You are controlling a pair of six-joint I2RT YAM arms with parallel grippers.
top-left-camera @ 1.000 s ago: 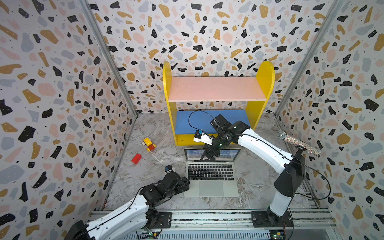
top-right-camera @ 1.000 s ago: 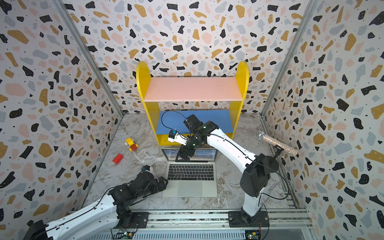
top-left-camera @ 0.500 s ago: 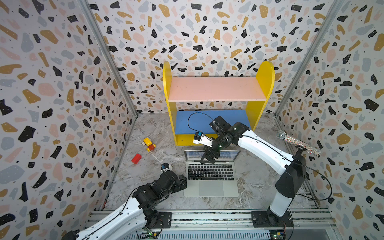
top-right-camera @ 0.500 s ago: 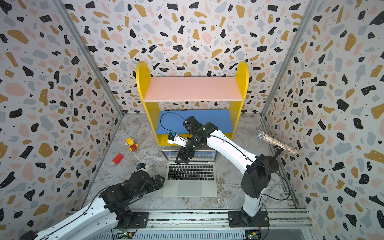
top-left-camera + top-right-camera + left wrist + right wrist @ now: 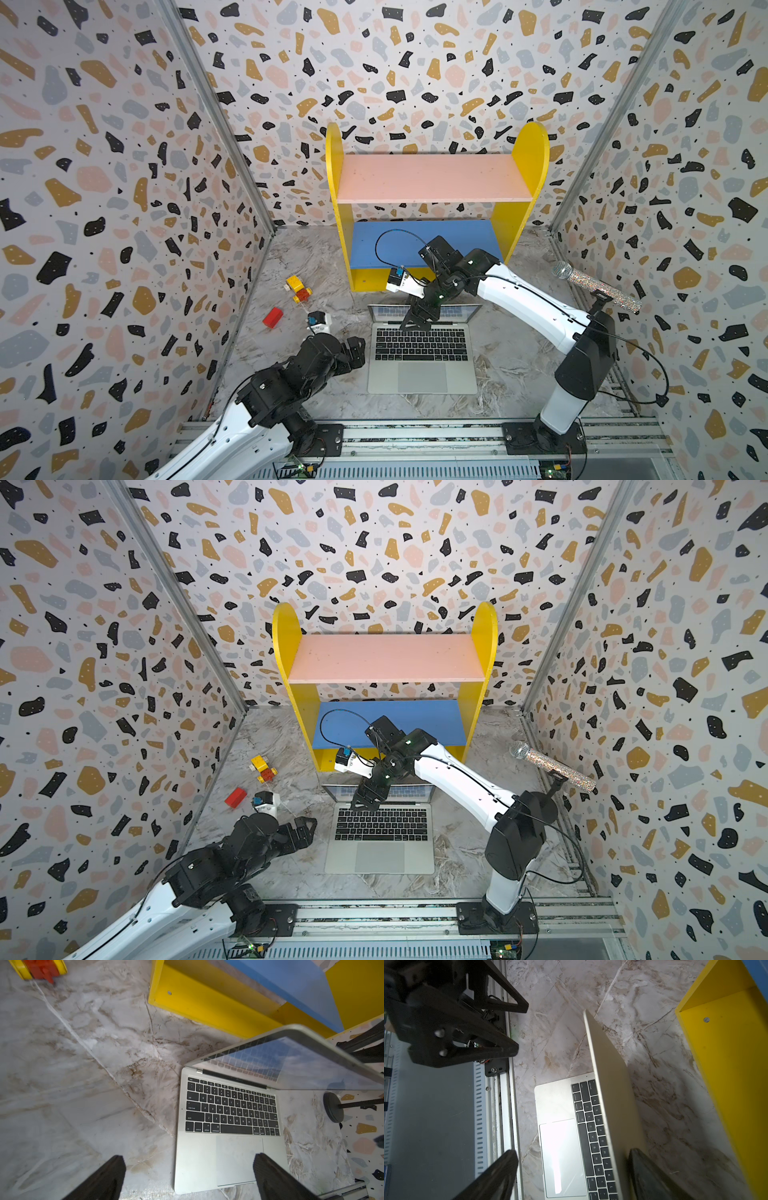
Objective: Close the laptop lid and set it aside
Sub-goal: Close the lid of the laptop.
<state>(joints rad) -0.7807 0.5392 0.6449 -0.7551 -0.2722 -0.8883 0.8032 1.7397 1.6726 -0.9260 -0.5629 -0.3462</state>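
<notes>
The silver laptop [image 5: 422, 376] [image 5: 380, 856] lies open on the marble floor in front of the shelf. Its lid [image 5: 459, 311] [image 5: 411, 791] stands tilted up. My right gripper [image 5: 417, 322] [image 5: 365, 804] is open and straddles the lid's top edge. In the right wrist view [image 5: 573, 1152] one of the fingers [image 5: 645, 1167] is behind the lid's silver back [image 5: 610, 1084] and the other is over the keyboard side. My left gripper [image 5: 357, 353] [image 5: 307, 831] [image 5: 189, 1158] hangs open by the laptop's [image 5: 230, 1109] front left corner, holding nothing.
A yellow shelf [image 5: 432, 178] with pink and blue boards stands just behind the laptop. Yellow-and-red toy blocks [image 5: 297, 289] and a red block [image 5: 272, 318] lie to the left. A glittery microphone [image 5: 594, 286] on a stand is at the right wall. The arms' rail [image 5: 415, 432] runs along the front.
The left arm has drawn its elbow back and its wrist has shifted slightly leftward. The right gripper has eased a little toward the front at the lid's top edge.
</notes>
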